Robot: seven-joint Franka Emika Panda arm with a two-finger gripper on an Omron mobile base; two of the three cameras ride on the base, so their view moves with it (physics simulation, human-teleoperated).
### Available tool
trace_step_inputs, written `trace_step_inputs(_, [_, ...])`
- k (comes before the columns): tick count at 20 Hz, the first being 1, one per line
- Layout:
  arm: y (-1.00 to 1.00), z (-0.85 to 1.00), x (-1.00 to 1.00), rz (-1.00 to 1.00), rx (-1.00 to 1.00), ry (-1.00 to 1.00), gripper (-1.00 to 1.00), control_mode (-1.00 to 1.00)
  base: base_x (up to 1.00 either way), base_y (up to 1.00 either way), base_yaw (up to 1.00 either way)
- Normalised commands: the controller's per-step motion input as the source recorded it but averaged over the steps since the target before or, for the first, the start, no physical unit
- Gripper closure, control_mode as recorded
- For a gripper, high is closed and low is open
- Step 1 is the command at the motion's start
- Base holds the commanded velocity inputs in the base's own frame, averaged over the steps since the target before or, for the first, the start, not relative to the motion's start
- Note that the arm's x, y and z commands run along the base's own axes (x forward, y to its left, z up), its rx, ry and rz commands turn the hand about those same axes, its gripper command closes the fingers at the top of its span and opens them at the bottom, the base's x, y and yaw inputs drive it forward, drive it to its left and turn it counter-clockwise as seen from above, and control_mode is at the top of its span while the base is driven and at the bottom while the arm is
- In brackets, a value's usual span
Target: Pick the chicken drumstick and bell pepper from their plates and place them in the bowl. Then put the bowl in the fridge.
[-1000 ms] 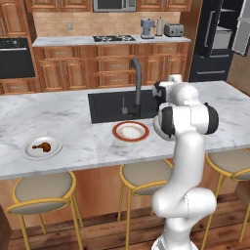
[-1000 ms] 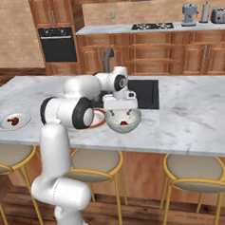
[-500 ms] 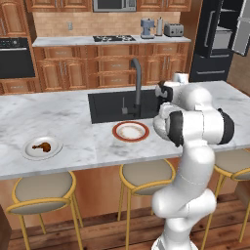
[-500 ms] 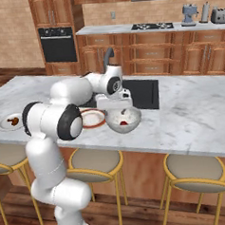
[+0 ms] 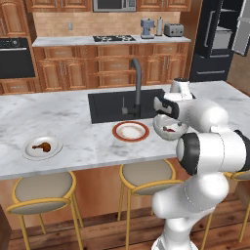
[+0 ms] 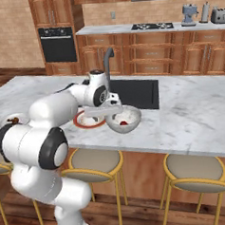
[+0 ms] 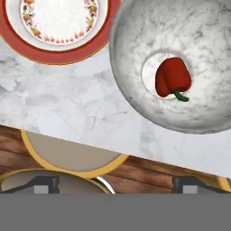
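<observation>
Gripper jaws spread and empty beside the bowl holding the pepper near the counter's front edge: travel high to the drumstick on its plate toward the left end.

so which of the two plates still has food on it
The plain white-grey plate at the counter's far left: the chicken drumstick lies on it. The orange-red rimmed plate beside the bowl is bare.
</observation>
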Motion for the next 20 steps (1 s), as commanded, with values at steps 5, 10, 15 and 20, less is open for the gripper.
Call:
trace_step_inputs(5, [0.44, 0.20, -0.36, -0.02, -0.11, 0.00, -1.00, -1.00, 0.00, 0.00, 0.00])
trace_step_inputs(10, [0.41, 0.03, -0.34, -0.03, 0.00, 0.00, -1.00, -1.00, 0.00, 0.00, 0.00])
trace_step_inputs(15, [0.33, 0.00, -0.26, -0.07, 0.00, 0.00, -1.00, -1.00, 0.00, 0.00, 0.00])
trace_step_inputs(20, [0.30, 0.06, -0.11, -0.08, 0.01, 0.00, -1.00, -1.00, 0.00, 0.00, 0.00])
